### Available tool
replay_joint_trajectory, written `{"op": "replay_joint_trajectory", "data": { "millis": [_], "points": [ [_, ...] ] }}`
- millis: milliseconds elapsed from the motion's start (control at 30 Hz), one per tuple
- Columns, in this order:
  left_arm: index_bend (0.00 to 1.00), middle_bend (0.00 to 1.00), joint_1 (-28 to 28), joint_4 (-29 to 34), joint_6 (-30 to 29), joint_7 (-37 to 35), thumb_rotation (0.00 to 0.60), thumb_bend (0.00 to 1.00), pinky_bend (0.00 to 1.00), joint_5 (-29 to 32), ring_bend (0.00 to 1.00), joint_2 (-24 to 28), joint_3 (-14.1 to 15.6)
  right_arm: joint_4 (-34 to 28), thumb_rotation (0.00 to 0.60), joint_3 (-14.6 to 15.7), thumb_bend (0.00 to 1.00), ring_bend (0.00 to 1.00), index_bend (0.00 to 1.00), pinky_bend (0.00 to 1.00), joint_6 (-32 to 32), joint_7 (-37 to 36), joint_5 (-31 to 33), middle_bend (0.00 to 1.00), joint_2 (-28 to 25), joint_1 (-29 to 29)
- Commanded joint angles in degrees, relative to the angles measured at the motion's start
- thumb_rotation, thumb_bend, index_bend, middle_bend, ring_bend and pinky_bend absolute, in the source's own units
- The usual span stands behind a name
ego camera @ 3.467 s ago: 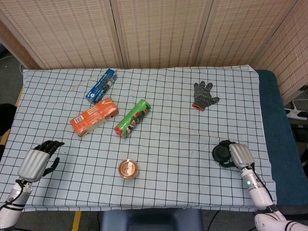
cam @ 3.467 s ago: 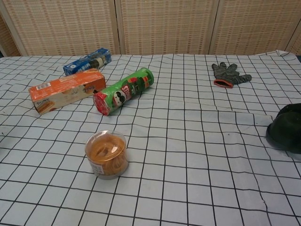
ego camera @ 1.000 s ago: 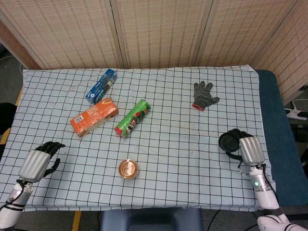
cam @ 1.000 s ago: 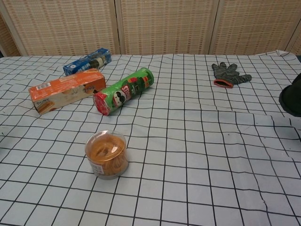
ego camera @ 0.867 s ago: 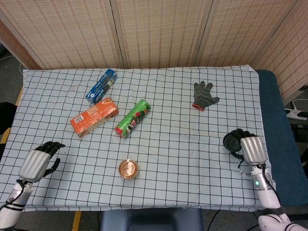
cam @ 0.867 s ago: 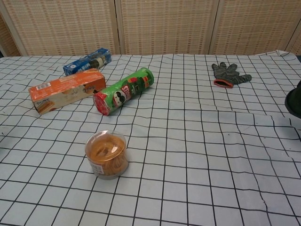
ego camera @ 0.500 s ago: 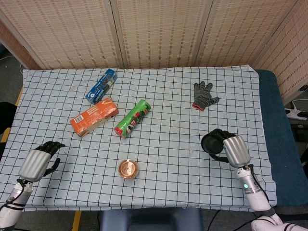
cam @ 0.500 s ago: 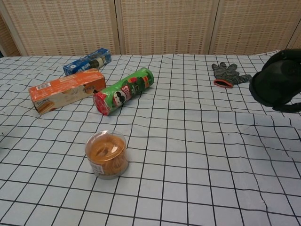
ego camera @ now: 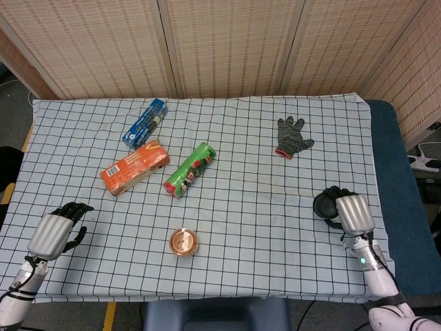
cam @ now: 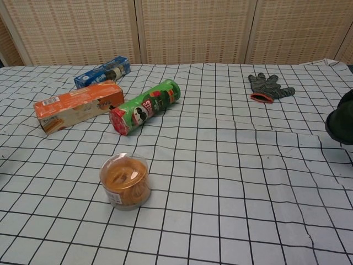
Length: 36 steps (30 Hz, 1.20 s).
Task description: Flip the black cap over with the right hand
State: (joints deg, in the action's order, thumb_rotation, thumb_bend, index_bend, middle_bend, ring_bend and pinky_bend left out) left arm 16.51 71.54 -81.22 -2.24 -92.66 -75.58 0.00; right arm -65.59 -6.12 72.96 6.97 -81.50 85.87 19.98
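Note:
My right hand (ego camera: pixel 353 214) is at the table's right side, near the front, and holds the black cap (ego camera: pixel 325 205) against its fingers. The cap is a small dark round shape, its left part showing beside the hand in the head view. At the right edge of the chest view the cap (cam: pixel 342 125) shows as a dark rounded mass, mostly cut off by the frame. My left hand (ego camera: pixel 54 230) rests at the front left corner of the table, fingers curled in, holding nothing.
On the checked cloth lie a blue box (ego camera: pixel 145 123), an orange box (ego camera: pixel 135 167), a green chip can (ego camera: pixel 190 169), a clear round tub (ego camera: pixel 184 242) with a copper lid, and a grey glove (ego camera: pixel 292 136) at the back right. The blue table edge (ego camera: pixel 393 179) runs along the right.
The right hand with the cap has swung back to the right and lower after moving left and up half a second ago. The left hand has not moved.

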Motion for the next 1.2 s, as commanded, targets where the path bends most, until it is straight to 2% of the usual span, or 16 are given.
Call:
{"op": "replay_joint_trajectory", "data": {
  "millis": [33,200,300,367,567,733,900,1033,1200],
  "points": [
    [0.27,0.29,-0.03,0.03,0.01,0.0,0.6,0.48,0.52,0.08,0.25,0.05,-0.02,-6.58,0.6,-0.17,0.33,0.5,0.7,0.58,2.28,-0.7,-3.1,0.59,-0.11,0.95],
    [0.27,0.29,-0.14,0.21,-0.47,-0.24,0.6,0.48,0.52,-0.13,0.25,0.23,-0.02,-18.04,0.6,-0.2,0.33,0.5,0.7,0.58,6.82,-4.42,-8.25,0.59,-4.16,1.01],
    [0.28,0.29,-0.11,0.09,-0.33,-0.4,0.6,0.48,0.52,-0.1,0.25,0.2,0.01,-21.2,0.6,0.17,0.33,0.5,0.7,0.58,5.94,-5.49,-7.71,0.59,-6.16,0.77],
    [0.28,0.29,-0.06,0.12,-0.11,-0.32,0.6,0.48,0.52,0.02,0.26,0.21,0.0,-20.65,0.6,0.41,0.33,0.5,0.7,0.58,4.49,-5.09,-6.35,0.59,-6.47,0.71],
    [0.28,0.3,0.02,0.25,0.15,0.17,0.6,0.48,0.52,-0.06,0.26,0.11,0.13,-10.59,0.6,1.54,0.33,0.5,0.7,0.58,-2.8,-5.7,-0.36,0.59,-2.87,0.92],
    [0.28,0.3,0.09,0.34,0.52,0.5,0.6,0.48,0.52,0.19,0.27,0.16,0.1,-1.99,0.6,3.28,0.33,0.5,0.69,0.58,-8.31,-14.17,-0.64,0.59,0.03,2.11],
    [0.28,0.31,0.06,0.28,0.65,0.5,0.6,0.48,0.52,0.42,0.27,0.2,0.05,6.6,0.6,3.91,0.33,0.5,0.68,0.58,-7.16,-20.25,-3.21,0.59,4.0,2.51],
    [0.28,0.31,0.09,0.3,0.65,0.55,0.6,0.48,0.52,0.38,0.27,0.2,0.04,11.01,0.6,3.96,0.33,0.49,0.68,0.58,-6.29,-24.37,-4.29,0.59,6.32,2.77],
    [0.28,0.31,0.06,0.34,0.58,0.57,0.6,0.48,0.52,0.34,0.27,0.2,0.06,14.2,0.6,4.42,0.33,0.4,0.58,0.51,-6.31,-27.2,-5.23,0.57,7.52,3.14]
  ]
}}
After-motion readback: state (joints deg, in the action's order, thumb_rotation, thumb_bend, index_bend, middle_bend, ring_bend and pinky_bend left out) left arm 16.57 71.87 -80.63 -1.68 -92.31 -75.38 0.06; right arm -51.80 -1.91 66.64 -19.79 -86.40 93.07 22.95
